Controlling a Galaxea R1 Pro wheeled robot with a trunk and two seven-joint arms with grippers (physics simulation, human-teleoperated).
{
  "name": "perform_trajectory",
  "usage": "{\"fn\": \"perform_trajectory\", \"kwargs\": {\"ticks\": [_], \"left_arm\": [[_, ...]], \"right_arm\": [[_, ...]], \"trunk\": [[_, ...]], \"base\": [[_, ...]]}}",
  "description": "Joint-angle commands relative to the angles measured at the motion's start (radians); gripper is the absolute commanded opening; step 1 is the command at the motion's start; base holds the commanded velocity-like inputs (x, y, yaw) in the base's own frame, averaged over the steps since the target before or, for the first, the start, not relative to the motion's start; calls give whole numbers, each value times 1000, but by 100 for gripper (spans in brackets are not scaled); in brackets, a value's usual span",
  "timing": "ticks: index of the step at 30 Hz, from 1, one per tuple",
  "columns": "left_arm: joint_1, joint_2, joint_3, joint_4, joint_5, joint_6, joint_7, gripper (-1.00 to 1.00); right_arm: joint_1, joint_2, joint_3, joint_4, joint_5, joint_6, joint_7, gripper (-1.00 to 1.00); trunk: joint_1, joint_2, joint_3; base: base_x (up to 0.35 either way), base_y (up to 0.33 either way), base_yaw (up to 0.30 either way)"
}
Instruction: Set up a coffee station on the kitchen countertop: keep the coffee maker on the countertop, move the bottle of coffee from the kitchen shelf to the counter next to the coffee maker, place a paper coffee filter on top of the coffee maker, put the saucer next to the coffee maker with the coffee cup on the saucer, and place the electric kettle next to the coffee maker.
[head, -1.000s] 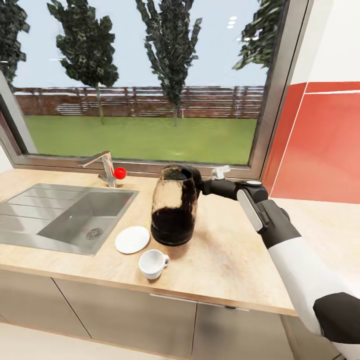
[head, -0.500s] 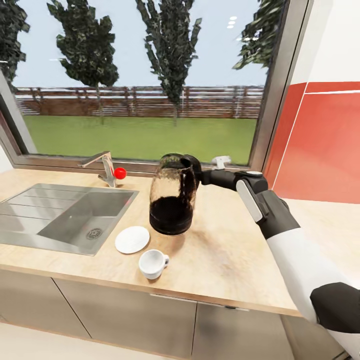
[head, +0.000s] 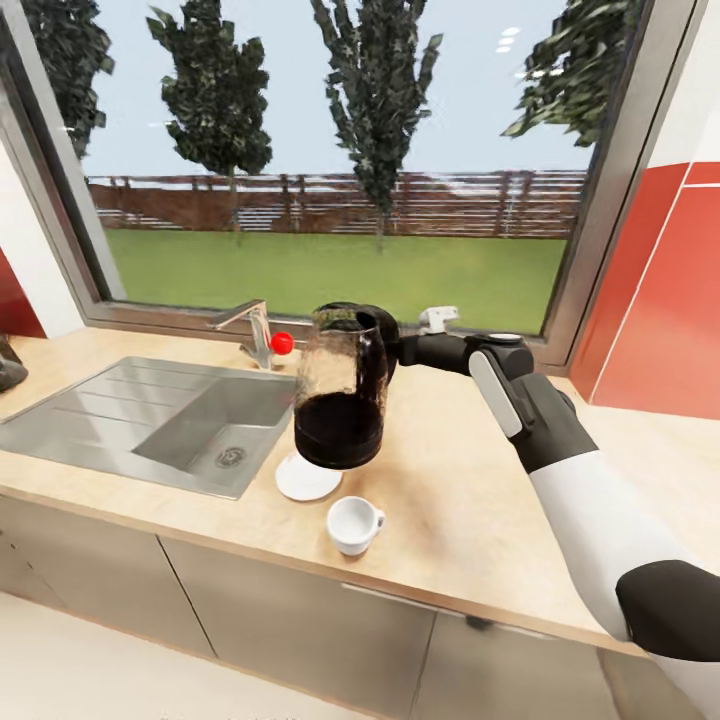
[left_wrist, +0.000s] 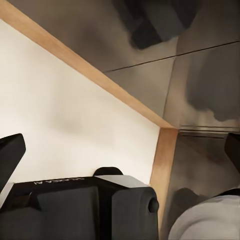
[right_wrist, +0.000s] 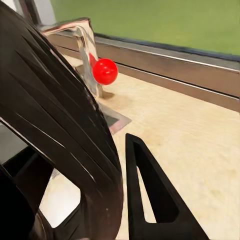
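Head view shows my right hand clamped on the black handle of the electric kettle. I hold it up above the surface, right over the saucer, with the coffee cup just in front. I think the kettle could bump the cup or saucer if I go low. The sink is near too. I see more open room on the right side. My left hand is empty.
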Motion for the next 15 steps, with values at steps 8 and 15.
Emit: {"fn": "perform_trajectory", "kwargs": {"ticks": [8, 15], "left_arm": [[-1, 0, -5, 1, 2, -9, -1, 100], [0, 0, -5, 1, 2, -9, -1, 100]], "right_arm": [[-1, 0, 2, -1, -2, 3, 3, -100], [-1, 0, 2, -1, -3, 4, 3, -100]], "trunk": [[0, -1, -1], [0, -1, -1]], "base": [[0, 128, 36], [0, 11, 35]]}}
